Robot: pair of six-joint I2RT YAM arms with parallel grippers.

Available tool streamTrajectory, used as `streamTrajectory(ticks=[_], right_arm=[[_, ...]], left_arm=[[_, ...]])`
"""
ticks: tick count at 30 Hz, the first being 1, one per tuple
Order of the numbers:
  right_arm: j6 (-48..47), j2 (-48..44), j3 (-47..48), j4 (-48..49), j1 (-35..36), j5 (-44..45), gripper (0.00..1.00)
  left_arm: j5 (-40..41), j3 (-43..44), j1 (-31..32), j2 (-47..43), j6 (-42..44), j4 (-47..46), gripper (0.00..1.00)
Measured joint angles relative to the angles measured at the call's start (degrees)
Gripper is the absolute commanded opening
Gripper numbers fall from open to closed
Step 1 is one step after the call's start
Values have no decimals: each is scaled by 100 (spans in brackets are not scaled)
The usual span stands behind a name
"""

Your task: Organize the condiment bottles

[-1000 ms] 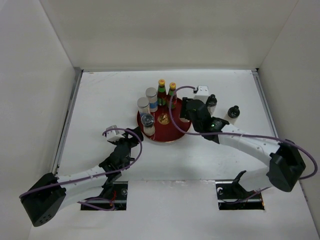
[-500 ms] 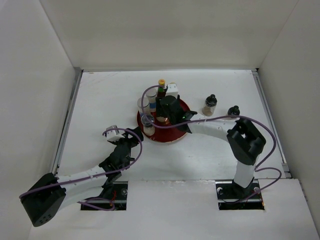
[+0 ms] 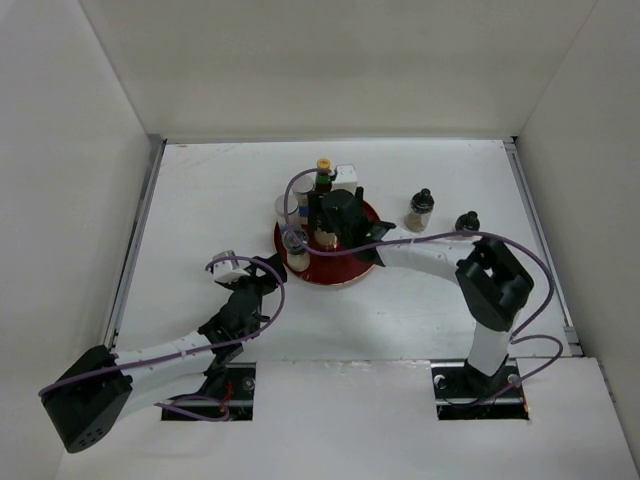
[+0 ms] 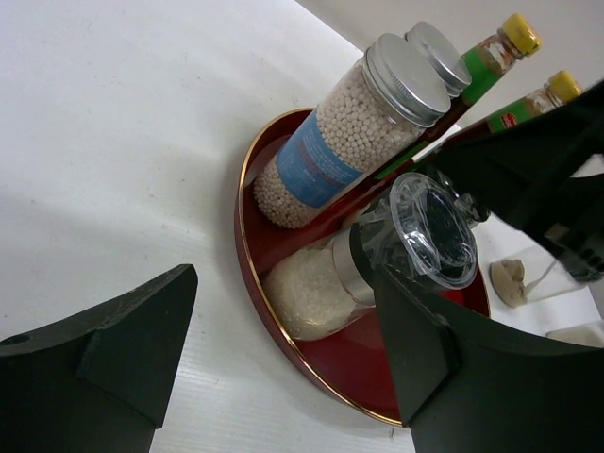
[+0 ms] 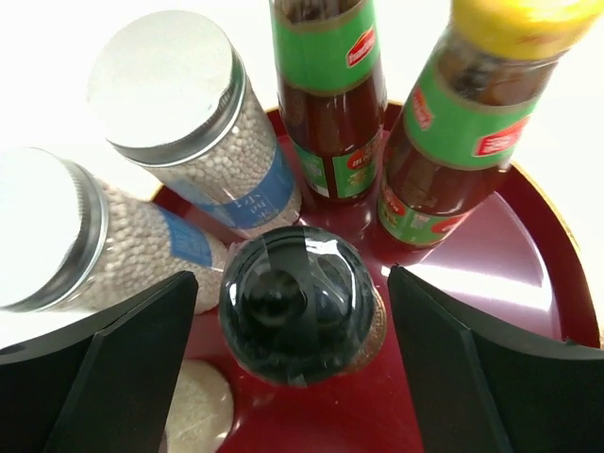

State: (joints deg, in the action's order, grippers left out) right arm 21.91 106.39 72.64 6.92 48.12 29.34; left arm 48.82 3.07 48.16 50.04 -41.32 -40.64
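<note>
Right gripper point(image 5: 293, 280) hangs over the red tray point(image 5: 559, 260), fingers point(image 5: 113, 368) spread wide. A black-capped bottle point(image 5: 297, 304) stands upright on the tray squarely between them, a gap showing on each side; no contact seen. Just beyond it, at the tray's far side: two red sauce bottles point(image 5: 326, 94), green necks, one yellow cap in view. Left of those: two grey-lidded shakers point(image 5: 170, 85) full of white pellets, blue labels. Near-left part of the tray: a clear-topped bottle point(image 4: 377, 255) of white grains, close beside the nearer shaker. From the top camera the right arm point(image 3: 440, 262) comes in from the right and hides part of the tray. Two more dark-capped bottles point(image 3: 421, 210) stand on the table point(image 3: 200, 200) to the right of the tray, apart from both grippers. Left gripper point(image 3: 265, 278) sits low off the tray's near-left rim, not touching it, jaws wide, holding nothing
</note>
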Motion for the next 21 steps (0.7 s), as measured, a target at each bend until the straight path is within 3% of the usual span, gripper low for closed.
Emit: streamTrajectory(ticks=[5,7,10,12,15,16,18,21], right_arm=[[96,-1062,-667,4,0,-39,87],[149,-1696,-1047,48,-44,-52,74],[201,-2540,-1563,122,-297,-94,45],[245,-2894,-1829,127,-739,-76,40],[249,-2970,-1993,39,-1543,103,50],[227,-2922,-2009,-31,-1755,197,63],[133,-2765,-2015,-127,-2092,363,77],[-24,-2428,-1982,-234,-2400,422,85]], left_arm=[[-68,0,0,90,2,-20,72],[-109,0,0,120,4,-24,68],[-175,0,0,98,59,-31,63],[-236,2,2,74,129,-31,60],[-286,11,31,59,216,-39,60],[-304,15,42,61,240,-48,60],[-321,35,66,92,284,-81,60],[-341,68,68,164,337,-125,60]])
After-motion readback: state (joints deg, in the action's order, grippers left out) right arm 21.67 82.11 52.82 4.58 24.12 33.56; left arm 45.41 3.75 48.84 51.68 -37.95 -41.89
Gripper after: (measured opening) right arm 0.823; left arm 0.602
